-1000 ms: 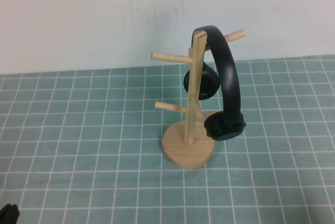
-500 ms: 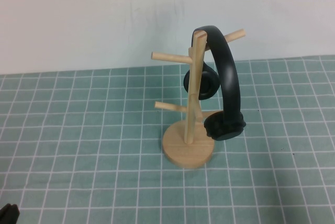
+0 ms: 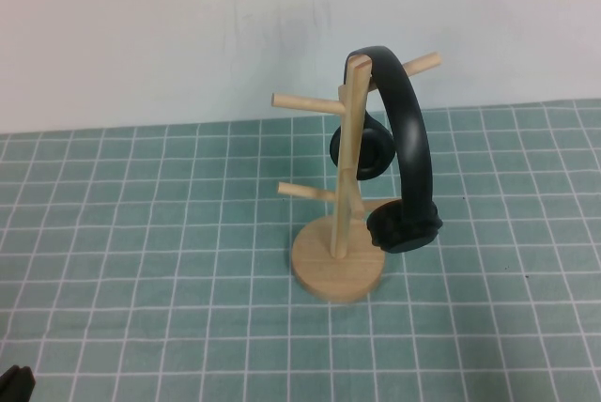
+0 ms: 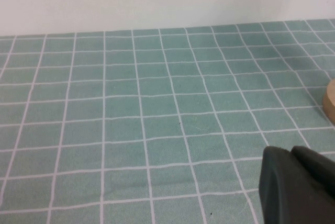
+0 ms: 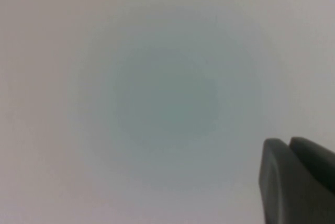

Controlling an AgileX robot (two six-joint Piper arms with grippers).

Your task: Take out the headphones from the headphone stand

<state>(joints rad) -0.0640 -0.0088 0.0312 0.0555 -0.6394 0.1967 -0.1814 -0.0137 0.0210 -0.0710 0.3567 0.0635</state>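
The black headphones (image 3: 410,139) hang by their headband over the top right peg of the light wooden headphone stand (image 3: 346,148) in the middle of the table. One ear cup (image 3: 404,225) hangs at the right of the post, the other (image 3: 362,150) behind it. My left gripper (image 4: 290,153) is shut and empty, low at the table's near left corner (image 3: 14,385), far from the stand. My right gripper (image 5: 289,144) is shut and empty; it does not show in the high view, and its wrist view shows only a blank pale surface.
The table is covered with a green cloth with a white grid (image 3: 141,261). A white wall (image 3: 188,26) stands behind it. The edge of the stand's round base (image 4: 330,103) shows in the left wrist view.
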